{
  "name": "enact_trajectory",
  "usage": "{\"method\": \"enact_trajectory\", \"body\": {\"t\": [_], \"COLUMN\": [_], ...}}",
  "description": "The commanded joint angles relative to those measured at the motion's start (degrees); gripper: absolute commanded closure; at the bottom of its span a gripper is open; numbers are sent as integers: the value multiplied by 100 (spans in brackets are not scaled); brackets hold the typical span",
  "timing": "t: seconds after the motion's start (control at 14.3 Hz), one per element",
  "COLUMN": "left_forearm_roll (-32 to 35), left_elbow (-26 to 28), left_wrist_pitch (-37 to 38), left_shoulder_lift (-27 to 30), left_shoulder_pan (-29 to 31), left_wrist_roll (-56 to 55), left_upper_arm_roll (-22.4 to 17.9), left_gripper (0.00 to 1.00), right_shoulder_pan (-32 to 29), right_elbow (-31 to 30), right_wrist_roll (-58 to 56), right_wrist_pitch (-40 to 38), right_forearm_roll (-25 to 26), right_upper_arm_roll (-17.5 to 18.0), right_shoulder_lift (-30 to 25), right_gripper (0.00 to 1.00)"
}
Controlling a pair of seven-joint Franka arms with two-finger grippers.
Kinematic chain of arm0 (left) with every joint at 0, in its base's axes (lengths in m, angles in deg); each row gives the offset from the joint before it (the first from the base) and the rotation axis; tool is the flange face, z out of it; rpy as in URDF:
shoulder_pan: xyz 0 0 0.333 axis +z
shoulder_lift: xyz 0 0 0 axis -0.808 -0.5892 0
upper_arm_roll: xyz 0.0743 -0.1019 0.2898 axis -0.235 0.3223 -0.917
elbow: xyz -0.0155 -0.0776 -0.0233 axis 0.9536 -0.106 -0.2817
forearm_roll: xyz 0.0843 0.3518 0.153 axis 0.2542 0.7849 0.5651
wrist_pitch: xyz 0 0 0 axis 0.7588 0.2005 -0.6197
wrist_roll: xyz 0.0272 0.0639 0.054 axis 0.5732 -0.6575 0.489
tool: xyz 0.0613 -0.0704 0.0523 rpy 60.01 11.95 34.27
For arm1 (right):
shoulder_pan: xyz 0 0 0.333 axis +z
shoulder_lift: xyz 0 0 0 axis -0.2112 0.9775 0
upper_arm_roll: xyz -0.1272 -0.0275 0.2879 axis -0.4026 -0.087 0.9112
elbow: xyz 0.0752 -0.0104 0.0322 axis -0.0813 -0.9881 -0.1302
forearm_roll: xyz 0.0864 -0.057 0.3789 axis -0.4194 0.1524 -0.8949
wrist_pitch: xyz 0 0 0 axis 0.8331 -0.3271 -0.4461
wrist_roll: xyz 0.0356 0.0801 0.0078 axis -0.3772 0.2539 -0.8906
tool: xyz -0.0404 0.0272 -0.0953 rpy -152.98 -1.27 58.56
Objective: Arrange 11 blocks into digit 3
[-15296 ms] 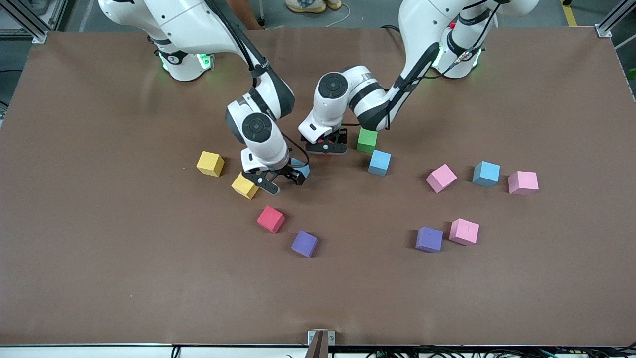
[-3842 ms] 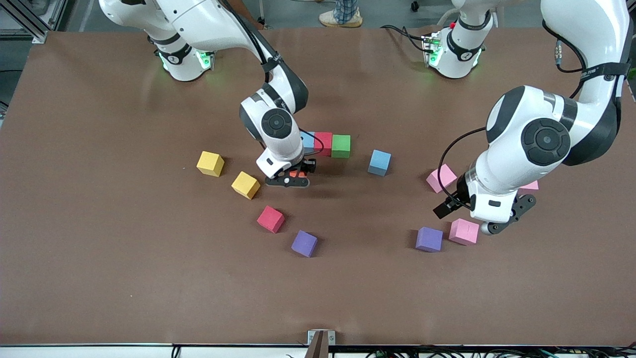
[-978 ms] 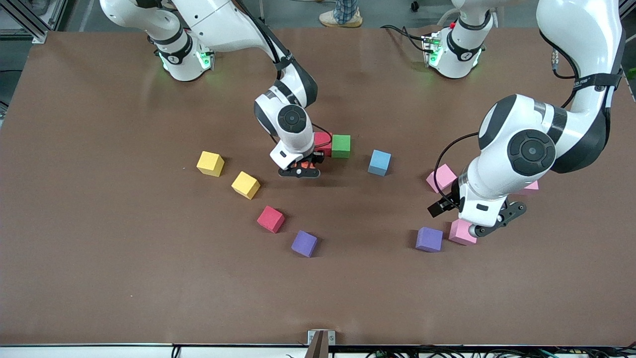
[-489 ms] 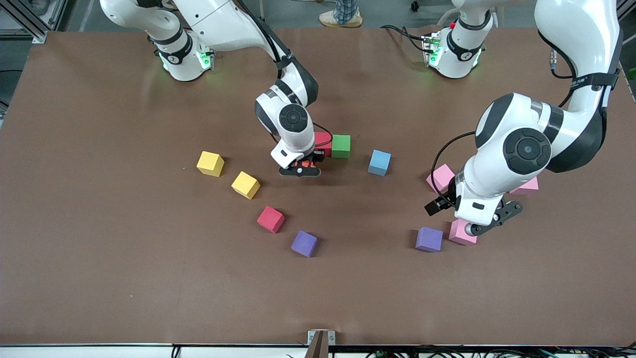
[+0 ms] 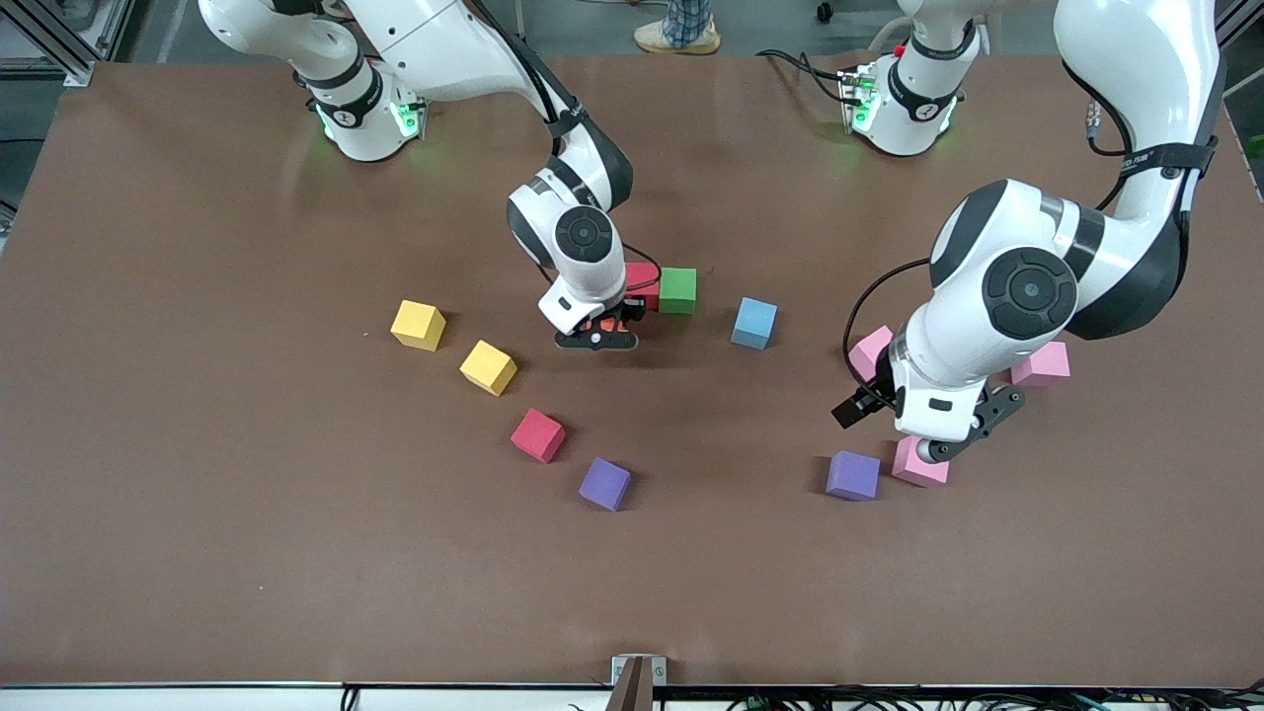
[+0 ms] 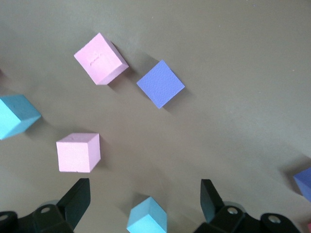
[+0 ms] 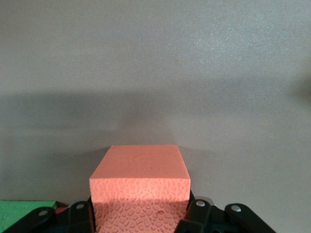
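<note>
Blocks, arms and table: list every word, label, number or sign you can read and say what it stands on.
No text can be read.
Pink block: a faint mark pressed into its top face, too small to read.
Left arm: small print on a black strap, too blurred to read.
Right arm: small print on a black strap, also too blurred.

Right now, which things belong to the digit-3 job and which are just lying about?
Job: orange block in right gripper; placed red block, green block; loose yellow block, purple block, pink block; open left gripper.
Lying about: bracket, cables, shoes.
</note>
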Motion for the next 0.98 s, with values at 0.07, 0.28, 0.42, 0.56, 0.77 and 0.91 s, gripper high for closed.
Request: {"method": "enact_trajectory", "body": {"t": [0.07,0.28,0.42,0.56,0.77,0.91], "left_forearm_roll": [-157,-165,-183,-183,-226,-253], "left_elbow": [241,645,839,1180,1682,2112], "left_wrist_pitch": [85,58,50,-169,-460,-1002], "left_shoulder_lift": [130,218,244,262,359,420], "left_shoulder_pan": [20,37,46,64,81,90], "left_wrist_roll": [-478,-734,-1041,-1488,-1991,-2429], "left_upper_arm_roll": [147,288,393,473,543,657], "left_gripper": [0,0,0,0,0,0], "right_shoulder_pan": [74,65,65,74,74,74], "right_elbow": [-245,-288,-306,-306,-306,-306], "right_wrist_roll": [86,121,139,191,201,201], "right_wrist_pitch": [-52,-52,-52,-61,-158,-158], "right_forearm_roll": [-122,-122,-122,-122,-122,-122], "right_upper_arm_roll": [-5,-5,-5,-5,-13,-13], "right_shoulder_lift": [-93,-102,-102,-111,-120,-120], "right_gripper": [97,96,96,96,96,96]}}
